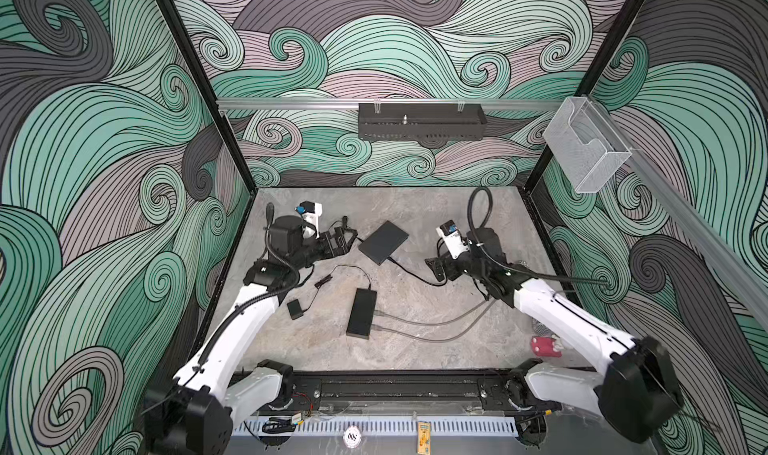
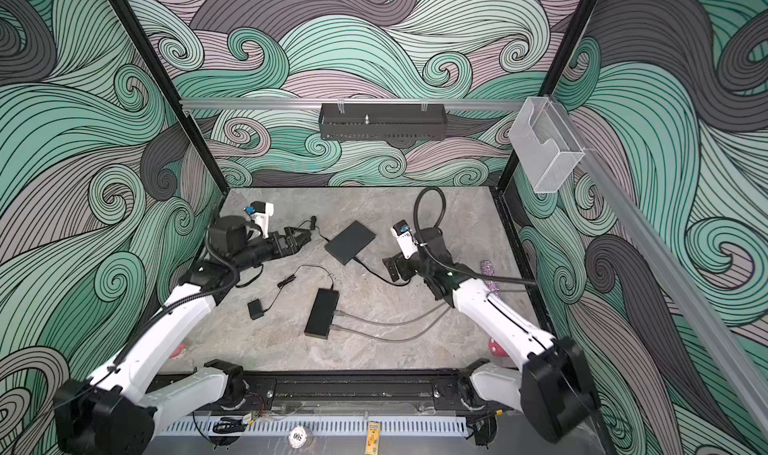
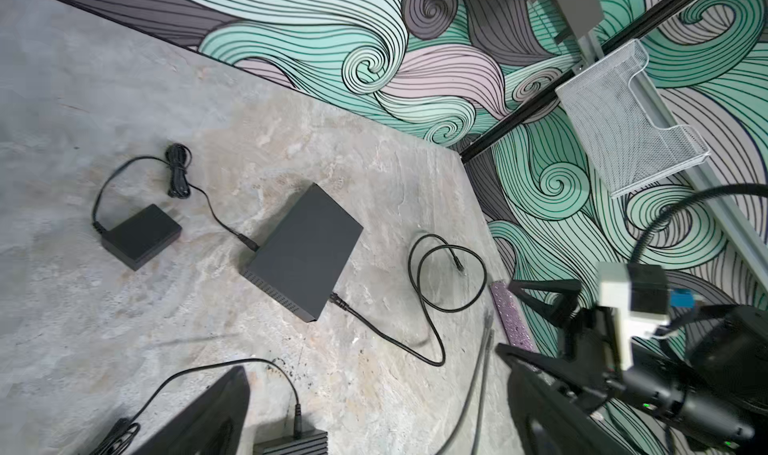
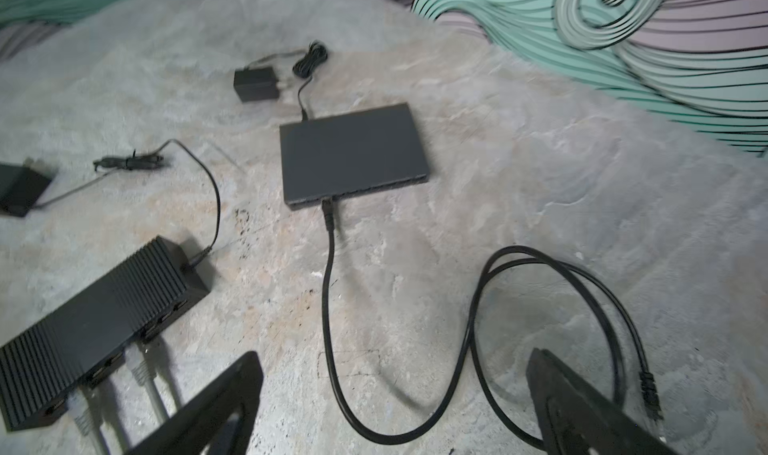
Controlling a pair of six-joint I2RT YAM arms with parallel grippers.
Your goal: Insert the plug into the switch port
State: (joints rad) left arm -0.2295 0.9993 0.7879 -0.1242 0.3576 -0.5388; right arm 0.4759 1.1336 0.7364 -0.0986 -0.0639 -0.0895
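The switch (image 1: 361, 313) (image 2: 321, 313) is a narrow ribbed black box lying mid-table in both top views. In the right wrist view the switch (image 4: 104, 320) shows a row of ports, with a free switch port (image 4: 166, 316) beside two plugged-in grey cables (image 4: 141, 370). The plug (image 4: 650, 394) (image 3: 457, 264) is the loose end of a looped black cable (image 4: 332, 307), lying on the table. My right gripper (image 1: 434, 268) (image 4: 395, 353) hovers open over that loop, holding nothing. My left gripper (image 1: 351, 239) (image 3: 370, 359) is open and empty, left of the flat box.
A flat square dark-grey box (image 1: 383, 242) holds the black cable's other end. Two small black power adapters (image 1: 295, 308) (image 3: 141, 235) lie on the left with thin leads. Grey cables (image 1: 436, 322) run right from the switch. A purple glitter strip (image 2: 488, 272) lies by the right wall.
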